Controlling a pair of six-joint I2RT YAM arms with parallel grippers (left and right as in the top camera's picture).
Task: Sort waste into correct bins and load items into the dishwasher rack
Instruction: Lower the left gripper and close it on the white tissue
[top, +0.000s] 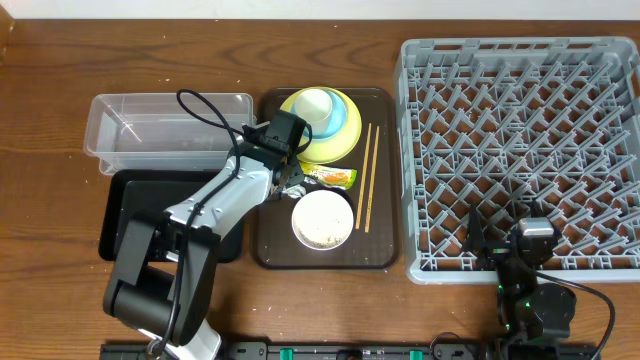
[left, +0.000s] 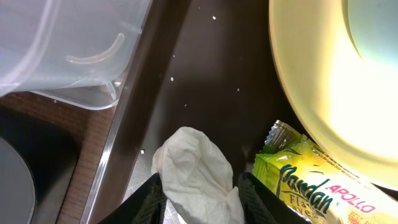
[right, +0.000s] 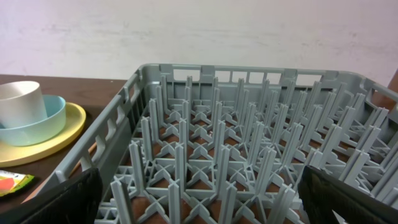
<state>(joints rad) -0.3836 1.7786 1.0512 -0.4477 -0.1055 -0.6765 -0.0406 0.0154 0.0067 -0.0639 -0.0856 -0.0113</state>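
My left gripper is down on the brown tray, its fingers part open on either side of a crumpled white tissue. A green-and-orange snack wrapper lies just right of it. The yellow plate carries the light blue bowl and the white cup. The white bowl holds pale grains. Chopsticks lie along the tray's right side. My right gripper stands open over the near edge of the dishwasher rack, holding nothing.
The clear tub sits left of the brown tray, with the black tray in front of it. A few loose grains dot the brown tray. My left arm crosses over the black tray.
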